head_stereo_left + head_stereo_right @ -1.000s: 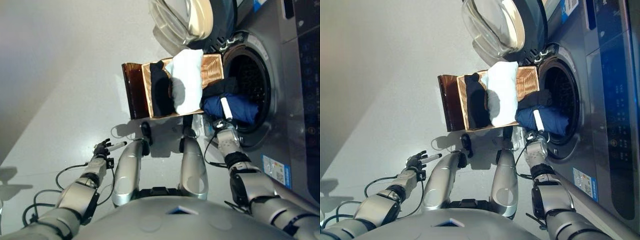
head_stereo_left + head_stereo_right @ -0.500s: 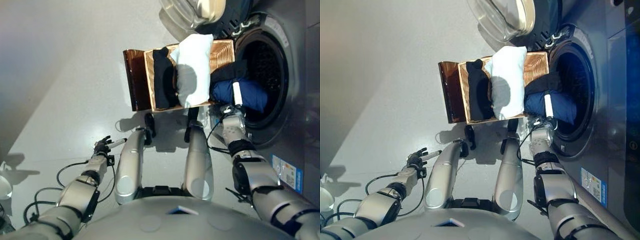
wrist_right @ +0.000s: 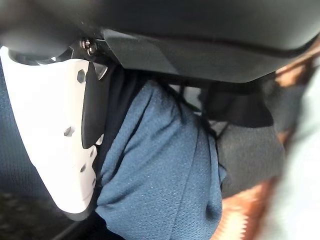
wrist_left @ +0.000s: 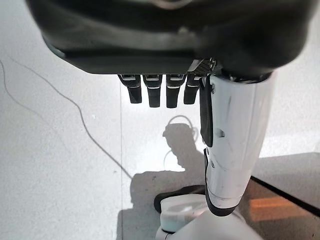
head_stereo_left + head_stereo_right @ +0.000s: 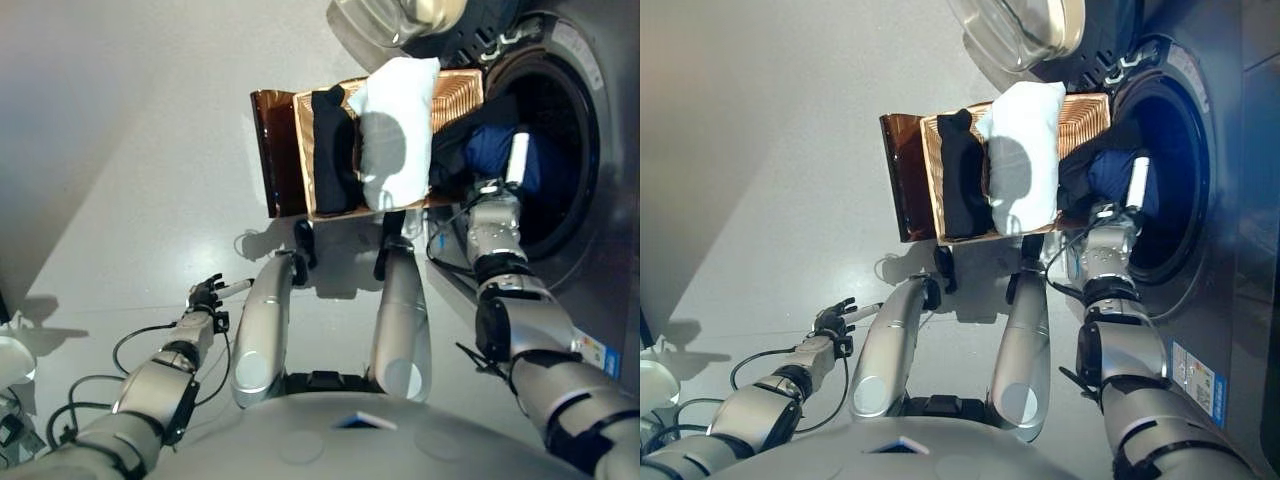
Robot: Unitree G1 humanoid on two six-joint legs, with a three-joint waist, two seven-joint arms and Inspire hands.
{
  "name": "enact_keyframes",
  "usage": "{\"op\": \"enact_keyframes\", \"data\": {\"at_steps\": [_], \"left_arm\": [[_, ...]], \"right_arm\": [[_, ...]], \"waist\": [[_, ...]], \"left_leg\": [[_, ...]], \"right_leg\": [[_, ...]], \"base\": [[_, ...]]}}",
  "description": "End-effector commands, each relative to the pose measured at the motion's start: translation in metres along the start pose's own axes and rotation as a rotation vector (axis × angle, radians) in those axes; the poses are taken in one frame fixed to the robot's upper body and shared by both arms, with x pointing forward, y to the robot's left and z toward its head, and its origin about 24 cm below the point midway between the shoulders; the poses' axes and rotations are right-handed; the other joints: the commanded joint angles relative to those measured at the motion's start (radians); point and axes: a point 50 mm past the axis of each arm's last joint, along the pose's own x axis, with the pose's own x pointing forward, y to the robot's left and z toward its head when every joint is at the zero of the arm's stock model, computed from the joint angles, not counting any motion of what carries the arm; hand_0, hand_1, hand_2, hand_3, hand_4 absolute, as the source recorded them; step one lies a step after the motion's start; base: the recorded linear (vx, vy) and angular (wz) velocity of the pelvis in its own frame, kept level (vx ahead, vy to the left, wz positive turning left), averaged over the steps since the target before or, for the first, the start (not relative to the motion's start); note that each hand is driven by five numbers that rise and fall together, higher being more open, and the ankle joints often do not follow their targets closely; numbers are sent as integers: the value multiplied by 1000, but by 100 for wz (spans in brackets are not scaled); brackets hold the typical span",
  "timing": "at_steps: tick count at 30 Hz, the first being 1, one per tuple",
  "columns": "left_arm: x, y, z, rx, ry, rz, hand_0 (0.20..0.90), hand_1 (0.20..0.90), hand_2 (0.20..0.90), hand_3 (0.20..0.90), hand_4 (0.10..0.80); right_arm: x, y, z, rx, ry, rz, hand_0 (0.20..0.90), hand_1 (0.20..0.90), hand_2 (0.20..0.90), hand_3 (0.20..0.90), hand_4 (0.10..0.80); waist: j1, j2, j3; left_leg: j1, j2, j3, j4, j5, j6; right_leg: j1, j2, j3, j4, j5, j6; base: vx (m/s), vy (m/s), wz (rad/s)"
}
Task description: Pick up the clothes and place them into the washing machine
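Right hand grasping blue garment at washer drum — left hand idle, fingers relaxed

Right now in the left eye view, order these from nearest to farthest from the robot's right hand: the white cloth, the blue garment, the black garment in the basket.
1. Blue garment: held in the right hand, at the washing machine's opening.
2. White cloth: draped over the woven basket, toward the robot's left of that hand.
3. Black garment: in the basket beyond the white cloth, farthest left.

Silver-grey jointed arms end in a dark left hand and right hand, each thumb white-covered.
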Motion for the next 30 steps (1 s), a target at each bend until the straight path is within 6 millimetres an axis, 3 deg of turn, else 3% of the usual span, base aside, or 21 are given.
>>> {"op": "enact_keyframes", "data": {"at_steps": [1, 6, 18, 20, 27, 28, 29, 30], "left_arm": [[-5, 40, -38, 20, 138, 131, 900, 900, 900, 900, 800], [-5, 40, -35, 21, 140, 140, 900, 900, 900, 900, 800], [-3, 40, -27, 19, 121, 165, 900, 900, 900, 900, 800], [-3, 41, -25, 25, 124, 179, 900, 900, 900, 900, 800], [-2, 31, -20, 18, 117, 188, 900, 900, 900, 900, 800], [-2, 31, -19, 17, 117, 189, 900, 900, 900, 900, 800], [-2, 31, -19, 18, 116, 190, 900, 900, 900, 900, 800], [-1, 30, -17, 18, 114, 190, 900, 900, 900, 900, 800]], "right_arm": [[6, 27, 73, 129, -263, 50, 200, 200, 200, 200, 300], [9, 21, 95, 226, -314, -28, 200, 200, 200, 200, 300], [4, 27, 151, 295, -461, -111, 200, 200, 200, 200, 300], [3, 17, 164, 328, -486, -207, 200, 200, 200, 200, 300], [4, 2, 158, 351, -469, -350, 200, 200, 200, 200, 300], [4, 2, 157, 351, -469, -349, 227, 227, 227, 227, 320], [5, 3, 154, 351, -457, -346, 851, 851, 851, 851, 765], [5, 4, 149, 348, -446, -343, 900, 900, 900, 900, 800]], "waist": [[6, 17, -63], [3, 19, -71], [-3, 25, -79], [-6, 22, -82], [-10, 22, -96], [-10, 22, -96], [-11, 22, -96], [-11, 22, -96]], "left_leg": [[-8, 7, -77, -36, 29, -112], [-21, 4, -78, -16, 21, -110], [-39, 5, -60, -12, 33, -105], [-44, 5, -61, -11, 31, -105], [-53, 6, -67, 4, 2, -108], [-54, 7, -66, 4, 2, -108], [-54, 7, -66, 2, 1, -107], [-54, 7, -64, 2, 1, -106]], "right_leg": [[63, 18, 7, 94, -171, -37], [48, 19, 14, 120, -177, -42], [24, 16, 19, 125, -157, -48], [21, 16, 17, 124, -157, -49], [14, 23, 28, 135, -180, -47], [13, 24, 28, 135, -179, -47], [12, 24, 28, 134, -179, -47], [11, 24, 30, 134, -177, -47]], "base": [[0, 0, 0], [4, 3, 2], [-16, 14, 0], [0, 0, 0], [43, 6, -2], [-3, 19, -4], [0, 0, 0], [0, 0, 0]]}}
